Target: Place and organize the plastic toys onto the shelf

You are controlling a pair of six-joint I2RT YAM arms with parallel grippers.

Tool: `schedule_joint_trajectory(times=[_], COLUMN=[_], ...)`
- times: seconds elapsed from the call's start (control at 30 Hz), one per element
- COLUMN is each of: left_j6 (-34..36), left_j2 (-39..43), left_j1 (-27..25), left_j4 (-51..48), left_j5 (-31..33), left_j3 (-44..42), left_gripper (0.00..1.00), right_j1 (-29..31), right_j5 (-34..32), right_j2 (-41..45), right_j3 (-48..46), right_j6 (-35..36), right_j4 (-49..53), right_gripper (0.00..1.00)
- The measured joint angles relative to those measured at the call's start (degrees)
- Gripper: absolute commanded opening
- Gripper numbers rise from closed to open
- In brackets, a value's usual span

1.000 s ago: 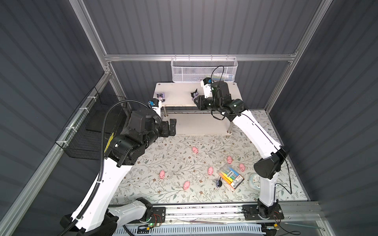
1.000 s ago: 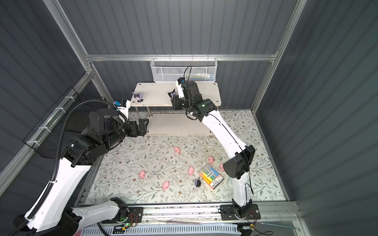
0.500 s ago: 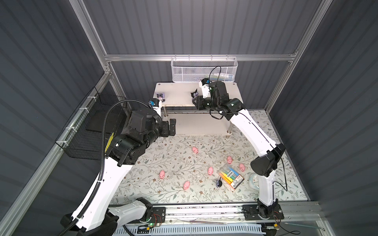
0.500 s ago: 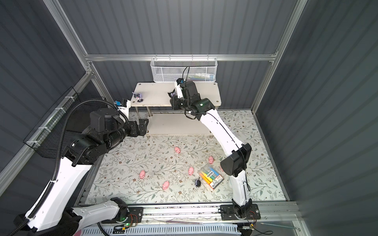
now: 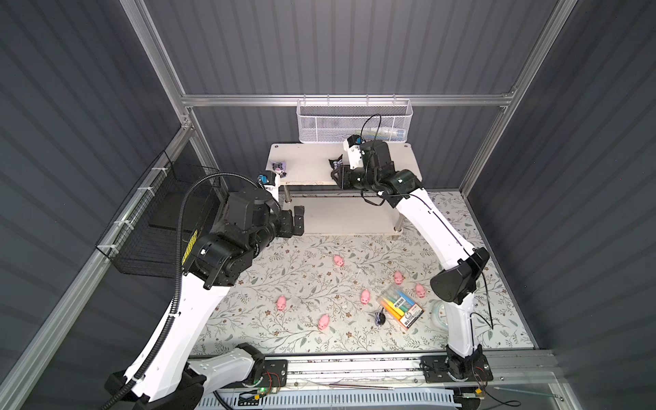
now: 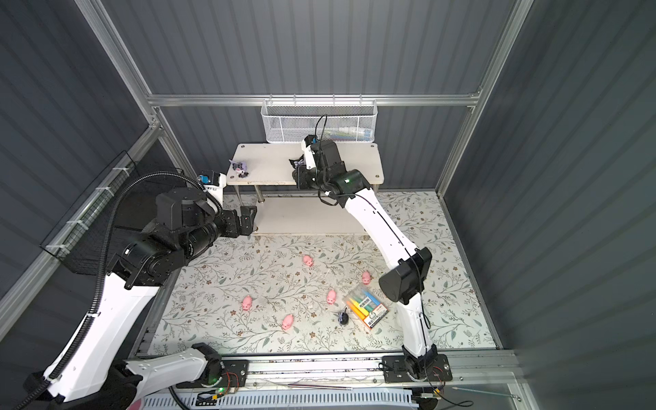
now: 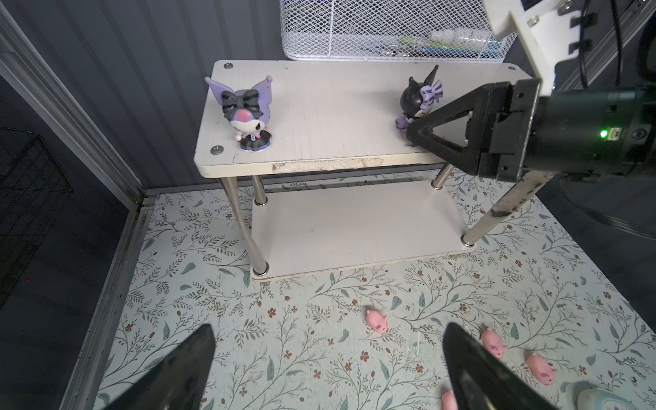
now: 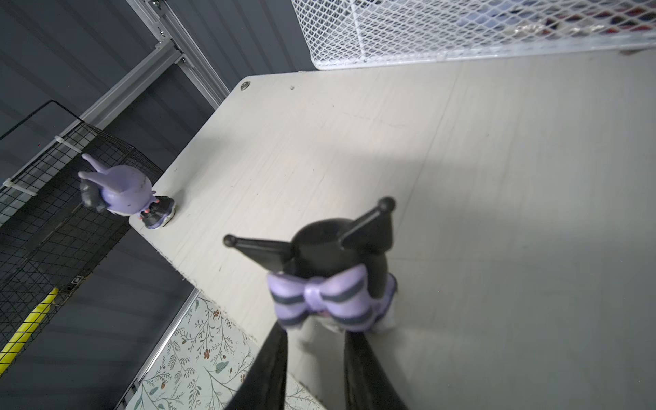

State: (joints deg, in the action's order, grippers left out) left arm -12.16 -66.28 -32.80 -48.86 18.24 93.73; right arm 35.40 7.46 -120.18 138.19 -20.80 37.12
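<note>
On the top board of the white two-tier shelf [image 5: 309, 167] at twelve o'clock, my right gripper [image 8: 316, 333] nudges the standing black-eared, purple-bowed plastic figurine [image 8: 330, 277] mid-board, my left gripper [image 7: 328, 330] spread wide; placement looks nearly done, so next I should back away without toppling it.
</note>
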Motion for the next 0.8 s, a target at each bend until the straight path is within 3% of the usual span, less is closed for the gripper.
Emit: schedule_joint_trajectory(times=[0.8], left_j6=[0.2], left_j2=[0.8], left_j1=[0.0], left_j4=[0.0], left_j5=[0.9], left_j3=[-0.1], left_gripper=[1.00], right_j1=[0.2], right_j5=[1.0], right_j2=[-1.2], right_j3=[2.9], right_j6=[-1.3], right_j4=[1.1], right_gripper=[0.33])
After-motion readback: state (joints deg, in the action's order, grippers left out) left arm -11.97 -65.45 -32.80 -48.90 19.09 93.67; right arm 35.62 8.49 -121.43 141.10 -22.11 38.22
